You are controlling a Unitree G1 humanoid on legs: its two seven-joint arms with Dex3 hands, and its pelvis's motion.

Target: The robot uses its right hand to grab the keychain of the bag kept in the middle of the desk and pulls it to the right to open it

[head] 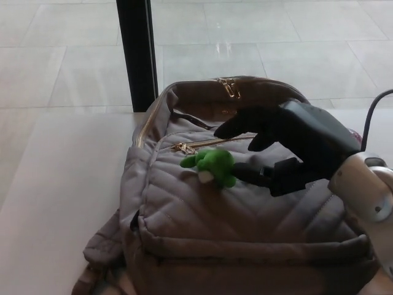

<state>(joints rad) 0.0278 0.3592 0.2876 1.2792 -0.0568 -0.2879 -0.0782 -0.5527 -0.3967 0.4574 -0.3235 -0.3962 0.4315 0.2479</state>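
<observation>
Head view: a grey quilted fabric backpack [245, 227] lies flat on the pale desk [55, 203], its gold-toothed front zipper [206, 144] closed, so no contents are visible. A green plush frog-shaped keychain [213, 166] rests on the bag's front panel just below the zipper, near its gold pull. The robot's black right hand [288, 147] hovers over the bag just right of the keychain, fingers [236, 126] and thumb spread apart, holding nothing; the thumb tip lies just beside the plush.

Bag [245, 215]: grey quilted cloth, matt; zip [202, 144] gold metal, shiny. Keychain [215, 166]: green plush. Table [55, 203]: smooth, pale.
</observation>
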